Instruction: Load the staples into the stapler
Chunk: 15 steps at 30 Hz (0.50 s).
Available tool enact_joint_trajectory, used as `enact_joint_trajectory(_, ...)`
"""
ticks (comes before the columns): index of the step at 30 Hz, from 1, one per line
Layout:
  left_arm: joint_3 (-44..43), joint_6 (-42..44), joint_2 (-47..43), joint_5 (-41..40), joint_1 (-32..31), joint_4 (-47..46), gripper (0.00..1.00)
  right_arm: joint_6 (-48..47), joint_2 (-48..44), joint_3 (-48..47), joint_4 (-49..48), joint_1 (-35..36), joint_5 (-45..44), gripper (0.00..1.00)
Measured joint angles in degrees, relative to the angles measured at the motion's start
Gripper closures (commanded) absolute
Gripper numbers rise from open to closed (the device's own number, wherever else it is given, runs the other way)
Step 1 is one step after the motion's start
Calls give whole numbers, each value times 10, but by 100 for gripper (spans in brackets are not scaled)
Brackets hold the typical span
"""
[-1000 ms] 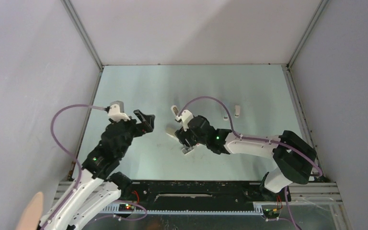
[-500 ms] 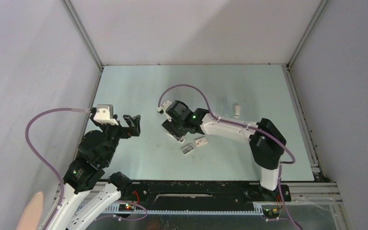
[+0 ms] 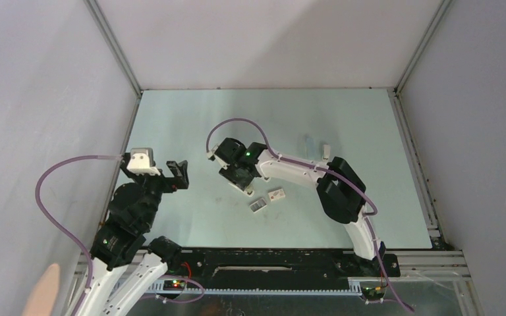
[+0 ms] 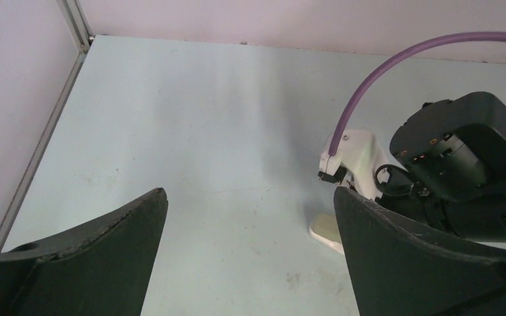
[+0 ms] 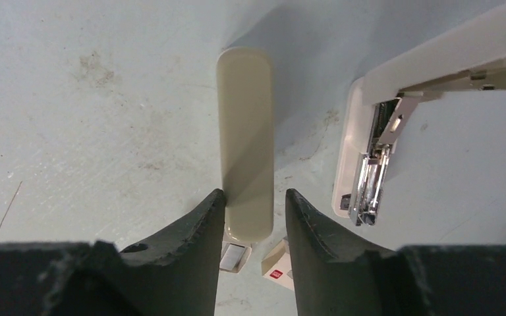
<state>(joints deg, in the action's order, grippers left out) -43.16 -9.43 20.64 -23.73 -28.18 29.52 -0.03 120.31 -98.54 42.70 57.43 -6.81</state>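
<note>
Hovering at centre-left, my left gripper (image 3: pixel 176 166) stands spread wide, holding nothing. My right gripper (image 5: pixel 253 194) straddles the beige arm of the stapler (image 5: pixel 245 118); I cannot tell whether it clamps. It has shifted slightly up-left since half a second ago. The staples (image 3: pixel 257 205), grey strips in a white tray, lie just lower right of it, apart.

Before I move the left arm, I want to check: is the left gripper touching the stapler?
Apart. The top view shows a strip of bare table between the open left gripper and the stapler.
</note>
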Motion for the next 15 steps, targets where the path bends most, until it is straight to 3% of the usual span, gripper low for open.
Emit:
enact_joint_trajectory(4, 0, 0, -2, 5, 7, -3, 0, -6, 17, -15, 10, 3, 7, 63)
enact_joint_trajectory(15, 0, 0, -2, 15, 10, -3, 0, -8, 35, -24, 22, 6, 5, 92)
